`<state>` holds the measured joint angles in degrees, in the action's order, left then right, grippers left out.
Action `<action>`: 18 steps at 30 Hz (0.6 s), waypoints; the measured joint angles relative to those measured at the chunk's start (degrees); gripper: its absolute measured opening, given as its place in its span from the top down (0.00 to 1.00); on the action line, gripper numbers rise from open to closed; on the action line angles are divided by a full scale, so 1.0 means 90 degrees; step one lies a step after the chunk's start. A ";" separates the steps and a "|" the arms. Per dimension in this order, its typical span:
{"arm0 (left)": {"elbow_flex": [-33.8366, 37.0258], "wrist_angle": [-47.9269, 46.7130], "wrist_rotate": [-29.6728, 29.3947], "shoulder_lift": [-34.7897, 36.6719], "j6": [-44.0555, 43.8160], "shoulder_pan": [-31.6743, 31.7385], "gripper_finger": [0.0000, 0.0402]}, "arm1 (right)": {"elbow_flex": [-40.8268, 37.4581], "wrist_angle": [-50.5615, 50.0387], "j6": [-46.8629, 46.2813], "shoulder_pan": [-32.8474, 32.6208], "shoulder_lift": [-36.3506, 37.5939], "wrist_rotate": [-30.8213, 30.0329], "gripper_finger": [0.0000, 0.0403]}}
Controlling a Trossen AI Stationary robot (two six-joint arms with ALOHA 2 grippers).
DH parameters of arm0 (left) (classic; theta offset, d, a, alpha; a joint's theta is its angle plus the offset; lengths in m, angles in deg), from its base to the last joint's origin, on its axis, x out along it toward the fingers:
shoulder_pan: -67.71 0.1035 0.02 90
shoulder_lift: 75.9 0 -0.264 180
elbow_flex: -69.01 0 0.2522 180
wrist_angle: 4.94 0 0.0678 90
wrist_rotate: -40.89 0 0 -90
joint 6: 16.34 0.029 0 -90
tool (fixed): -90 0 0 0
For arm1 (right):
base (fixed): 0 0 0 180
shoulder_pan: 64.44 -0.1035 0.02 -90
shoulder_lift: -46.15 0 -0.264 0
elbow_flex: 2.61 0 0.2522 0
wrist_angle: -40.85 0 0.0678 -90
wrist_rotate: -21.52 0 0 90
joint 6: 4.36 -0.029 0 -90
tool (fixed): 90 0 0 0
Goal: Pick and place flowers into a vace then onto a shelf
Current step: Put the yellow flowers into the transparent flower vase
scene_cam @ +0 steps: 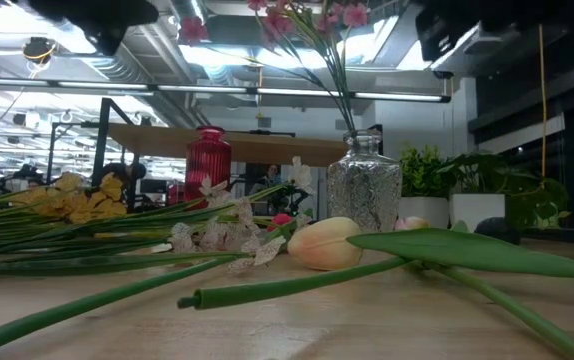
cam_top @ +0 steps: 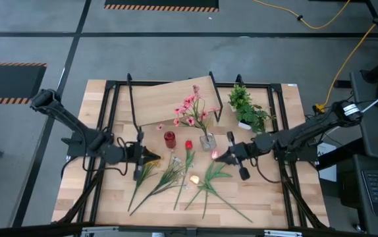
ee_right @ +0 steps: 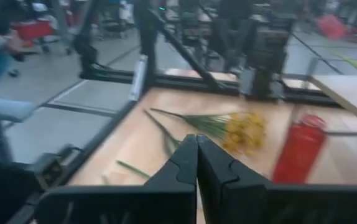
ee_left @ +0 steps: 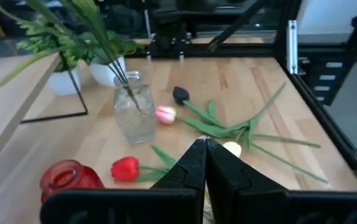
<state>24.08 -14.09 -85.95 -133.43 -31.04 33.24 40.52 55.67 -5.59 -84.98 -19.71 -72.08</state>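
Observation:
Loose flowers (cam_top: 176,176) lie flat on the table: yellow heads (ee_right: 244,132), a red tulip (ee_left: 125,168), a pink tulip (ee_left: 165,114) and a cream tulip (scene_cam: 324,243). Pink flowers (cam_top: 192,108) stand with their stems in a clear glass vase (cam_top: 207,140). A red vase (cam_top: 169,139) stands beside it. The shelf (cam_top: 169,99) sits behind both vases. My left gripper (cam_top: 155,157) hovers shut above the yellow flowers. My right gripper (cam_top: 216,157) hovers shut above the pink tulip. In the low view both grippers show only as dark shapes at the top.
A bushy potted plant (cam_top: 247,108) in a white pot stands at the far right, next to the shelf's black leg. A small dark head (ee_left: 180,94) lies near the glass vase. Long green stems (cam_top: 209,191) spread toward the near edge. A black frame rings the table.

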 joint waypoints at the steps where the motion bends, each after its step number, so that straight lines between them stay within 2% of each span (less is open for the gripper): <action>1: -0.0098 -0.0122 -0.0134 -0.0091 -0.0191 -0.0111 0.99 | 0.0009 -0.0001 -0.0001 -0.0109 -0.0004 0.0000 1.00; 3: -0.0366 -0.0552 -0.0303 -0.0357 -0.0599 -0.0317 0.99 | 0.0014 -0.0020 -0.0008 -0.0335 -0.0048 -0.0146 1.00; 9: -0.1625 -0.2482 -0.0429 -0.1534 -0.2252 -0.0679 0.99 | 0.0016 -0.0081 0.0000 -0.0803 -0.0136 -0.1249 1.00; 14: -0.2886 -0.4670 -0.0210 -0.2504 -0.4041 -0.0802 0.99 | 0.0017 -0.0059 -0.0312 -0.0985 -0.0134 -0.1287 1.00; 18: -0.3872 -0.6385 0.0391 -0.3179 -0.5597 -0.0789 0.99 | 0.0017 -0.0063 -0.0476 -0.1144 -0.0134 -0.1291 1.00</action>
<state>-10.77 -71.55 -82.43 -162.04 -81.41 26.14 40.67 55.10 -9.87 -95.27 -20.91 -83.70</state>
